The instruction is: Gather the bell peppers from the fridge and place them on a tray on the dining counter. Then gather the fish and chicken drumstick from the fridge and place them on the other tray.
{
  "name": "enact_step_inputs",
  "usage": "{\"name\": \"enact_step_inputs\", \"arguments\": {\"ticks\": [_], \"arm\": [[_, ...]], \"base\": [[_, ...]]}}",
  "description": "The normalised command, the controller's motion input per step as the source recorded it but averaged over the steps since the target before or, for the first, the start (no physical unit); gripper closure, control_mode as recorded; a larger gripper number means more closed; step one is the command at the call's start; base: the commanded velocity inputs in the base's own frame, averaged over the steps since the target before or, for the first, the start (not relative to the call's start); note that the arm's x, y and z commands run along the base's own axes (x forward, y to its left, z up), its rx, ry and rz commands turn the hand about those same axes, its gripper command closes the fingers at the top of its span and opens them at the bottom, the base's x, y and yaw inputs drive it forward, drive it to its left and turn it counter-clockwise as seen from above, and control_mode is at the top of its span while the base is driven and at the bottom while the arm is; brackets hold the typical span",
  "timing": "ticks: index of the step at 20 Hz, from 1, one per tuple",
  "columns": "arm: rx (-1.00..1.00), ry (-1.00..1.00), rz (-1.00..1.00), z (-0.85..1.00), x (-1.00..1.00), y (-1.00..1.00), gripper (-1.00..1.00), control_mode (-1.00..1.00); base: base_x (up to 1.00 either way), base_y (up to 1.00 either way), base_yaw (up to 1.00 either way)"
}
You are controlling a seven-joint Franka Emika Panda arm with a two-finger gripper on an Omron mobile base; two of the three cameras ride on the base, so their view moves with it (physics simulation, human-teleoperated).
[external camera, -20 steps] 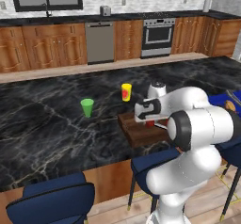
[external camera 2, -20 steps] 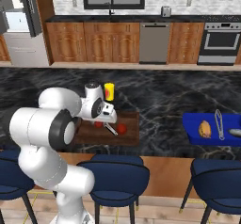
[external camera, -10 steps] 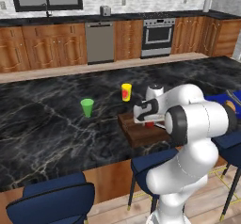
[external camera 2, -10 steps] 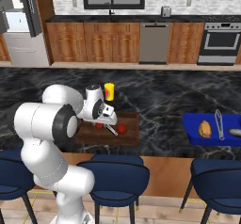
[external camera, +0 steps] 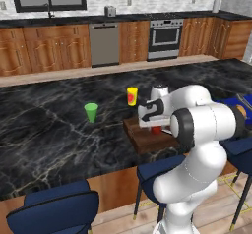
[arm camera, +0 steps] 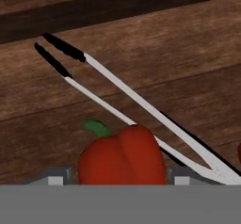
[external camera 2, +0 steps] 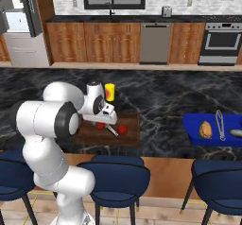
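Observation:
A brown wooden tray (external camera 2: 131,139) lies on the dark marble dining counter, and my gripper (external camera 2: 105,120) hangs low over it. A red bell pepper (arm camera: 121,157) with a green stem rests on the wood between my fingertips, which stand just off its sides, so the gripper is open. That pepper (external camera: 156,129) shows under the hand in the left base view too. A second red pepper (external camera 2: 122,129) lies on the tray to the right, beside metal tongs (arm camera: 127,98). Further right, a blue tray (external camera 2: 194,132) holds a chicken drumstick (external camera 2: 205,130) and a grey fish (external camera 2: 235,133).
A yellow cup (external camera 2: 109,91) stands just behind the wooden tray, and a green cup (external camera: 91,112) sits further left on the counter. Second tongs (external camera 2: 220,124) lie on the blue tray. Blue stools (external camera 2: 113,177) line the counter's near edge. The fridge (external camera 2: 19,30) is at the far left.
The jaws have spread apart from the red pepper, which now lies on the wooden tray. The hand has barely moved.

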Motion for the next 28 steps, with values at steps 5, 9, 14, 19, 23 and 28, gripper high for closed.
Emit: {"name": "enact_step_inputs", "arguments": {"ticks": [5, 9, 14, 19, 23, 28], "arm": [[0.0, 0.02, -0.03, 0.5, -0.09, 0.0, -1.0, -1.0], [0.01, 0.0, 0.0, 0.79, -0.48, 0.0, -1.0, -1.0], [0.02, 0.0, 0.01, 0.97, -0.74, 0.0, -1.0, -1.0], [0.0, -0.05, 0.13, 1.0, -1.0, -0.04, -1.0, -1.0], [-0.02, -0.18, 0.17, 0.99, -1.0, -0.01, -1.0, -1.0], [-0.03, -0.35, 0.13, 0.78, -1.0, 0.0, -1.0, -1.0]], "base": [[0.0, 0.0, 0.0], [0.0, 0.0, 0.0], [0.0, 0.0, 0.0], [0.0, 0.0, 0.0], [0.0, 0.0, 0.0], [0.0, 0.0, 0.0]]}}
